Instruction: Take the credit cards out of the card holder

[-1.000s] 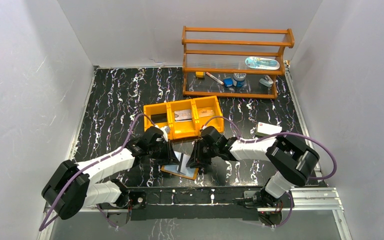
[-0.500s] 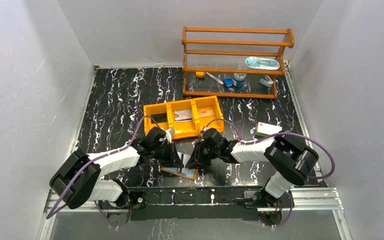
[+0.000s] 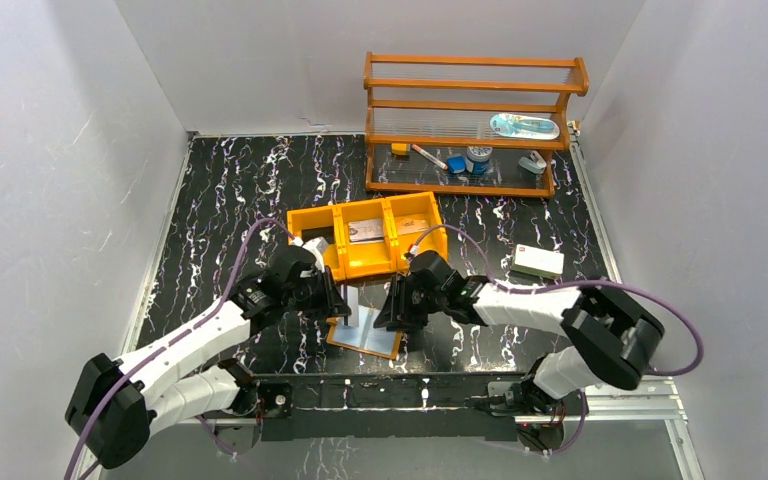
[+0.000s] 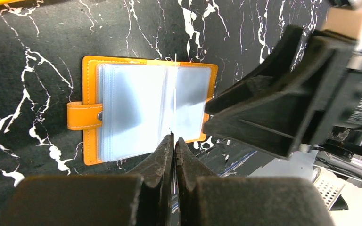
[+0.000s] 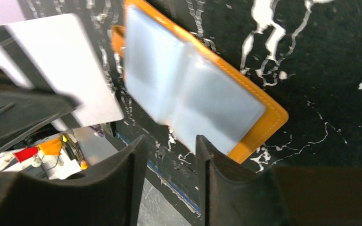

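The card holder (image 3: 365,335) lies open and flat near the table's front edge, orange outside with pale blue-grey pockets (image 4: 136,108) facing up, its snap tab (image 4: 82,116) to one side. My left gripper (image 4: 174,138) is shut on a whitish credit card, seen edge-on as a thin line (image 4: 174,94) and as a pale rectangle (image 5: 70,66) in the right wrist view. It holds the card just above the holder's left side (image 3: 348,300). My right gripper (image 5: 169,139) stands open over the holder's (image 5: 207,108) near-right edge, nothing between its fingers.
An orange three-compartment tray (image 3: 365,268) sits just behind the holder, with cards (image 3: 365,230) lying in its compartments. A white box (image 3: 538,262) lies at the right. A wooden shelf (image 3: 470,125) with small items stands at the back right.
My right gripper has opened wider and stands off the holder. The left gripper has risen with the card, and the holder now lies more fully spread.
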Controlling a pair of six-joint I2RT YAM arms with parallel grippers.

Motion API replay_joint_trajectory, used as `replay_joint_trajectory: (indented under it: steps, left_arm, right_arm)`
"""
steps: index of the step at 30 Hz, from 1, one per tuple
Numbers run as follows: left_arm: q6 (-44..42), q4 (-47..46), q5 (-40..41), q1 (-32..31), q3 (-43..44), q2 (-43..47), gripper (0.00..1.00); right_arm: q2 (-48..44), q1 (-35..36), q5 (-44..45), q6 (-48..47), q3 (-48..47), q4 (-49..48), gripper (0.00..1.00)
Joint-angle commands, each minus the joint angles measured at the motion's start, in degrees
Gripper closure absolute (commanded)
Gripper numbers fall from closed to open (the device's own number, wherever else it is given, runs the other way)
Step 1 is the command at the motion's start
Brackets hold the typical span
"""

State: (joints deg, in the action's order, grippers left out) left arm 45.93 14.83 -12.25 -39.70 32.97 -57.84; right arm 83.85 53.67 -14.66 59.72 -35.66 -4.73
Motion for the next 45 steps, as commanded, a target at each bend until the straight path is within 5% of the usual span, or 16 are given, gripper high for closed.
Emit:
replay_joint_trajectory:
  steps: [1,6,10,16,24,40,45]
  left_arm:
    - [-1.1,4.4,1.9,0.4,2.4,2.4,1.00]
    - [-0.1,2.3,-0.7,0.7,3.4,4.1,1.00]
    - [0.1,-2.6,-10.2,3.8,2.9,4.8,1.00]
    - [5.1,-16.6,-25.9,8.8,-1.1,5.3,1.00]
    - [9.2,-25.6,-33.6,8.8,-2.9,3.5,1.00]
    - [10.8,-29.5,-36.6,8.8,-4.3,3.2,1.00]
    - [9.6,-26.7,-34.6,8.7,-3.9,3.2,0.73]
  right_arm:
    - [-7.7,0.0,4.5,-3.1,-3.2,1.7,0.45]
    - [-14.6,-1.0,8.8,-1.1,-0.7,0.6,0.31]
    - [-19.3,-3.7,6.0,1.0,5.0,-6.8,0.27]
    - [-19.9,-6.3,-2.9,5.6,9.2,-21.3,0.27]
    - [-18.1,-6.4,-7.8,7.5,9.0,-32.0,0.33]
    - [-18.2,-7.1,-7.6,12.3,14.4,-43.6,0.85]
    - [-18.2,-7.1,-7.5,12.5,14.9,-44.5,0.94]
